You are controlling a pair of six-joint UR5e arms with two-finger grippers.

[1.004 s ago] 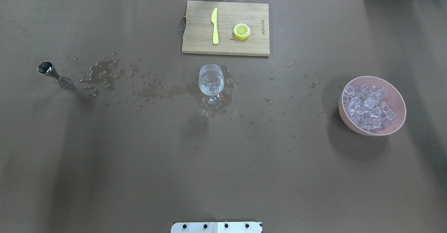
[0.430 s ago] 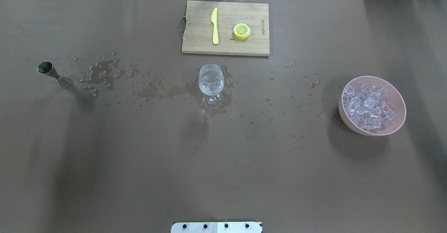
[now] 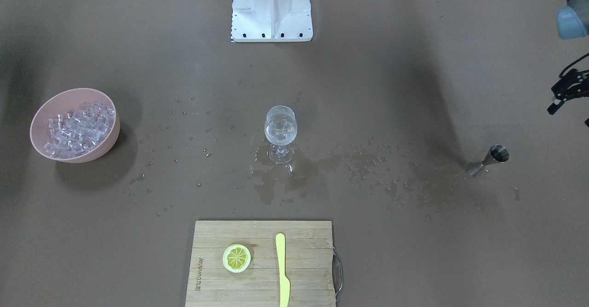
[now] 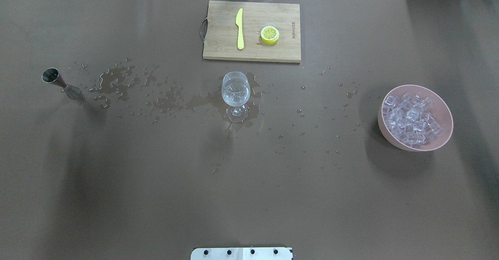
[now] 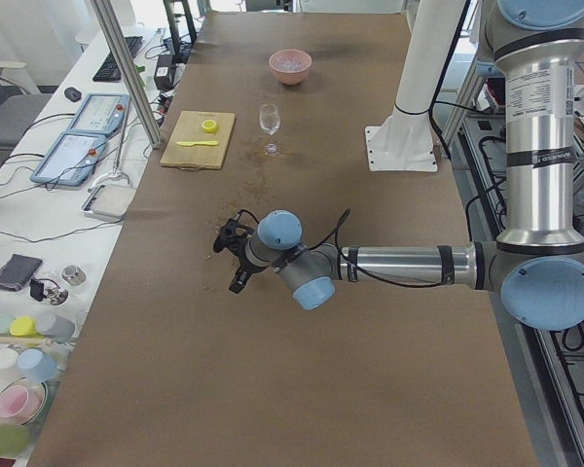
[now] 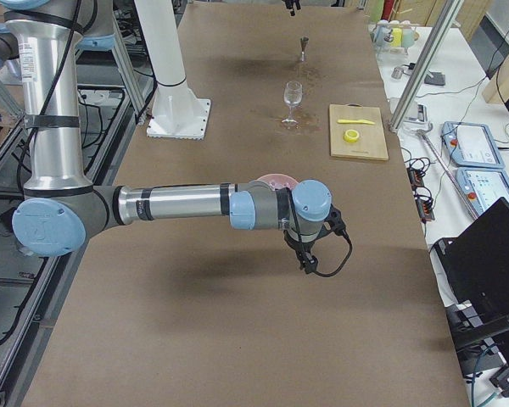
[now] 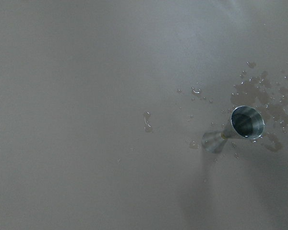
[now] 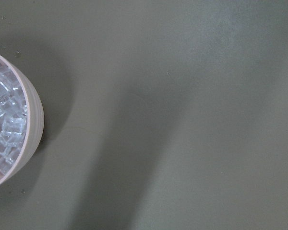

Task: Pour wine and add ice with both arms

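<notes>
Exterior front-facing view: the wine glass (image 3: pixel 280 130) stands upright at table (image 3: pixel 414 44) centre with a little clear wine (image 3: pixel 280 137) in it, its foot in a puddle (image 3: pixel 294 173) whose droplets trail toward the steel jigger (image 3: pixel 487 159). Bare surface lies wide on all sides. Ice (image 3: pixel 78 130) fills the pink bowl (image 3: pixel 112 113) at the other end. At the frame edge the left gripper (image 3: pixel 568 95) hangs apart from the jigger, nothing seen in it — its opening cannot be told. Overhead exterior: the cutting board (image 4: pixel 222 38) carries a printed mark too small to read, plus a lemon slice (image 4: pixel 269 34) and a knife (image 4: pixel 239 28). Exterior right: the right gripper (image 6: pixel 308 254) hovers near the bowl — aperture cannot be told.
</notes>
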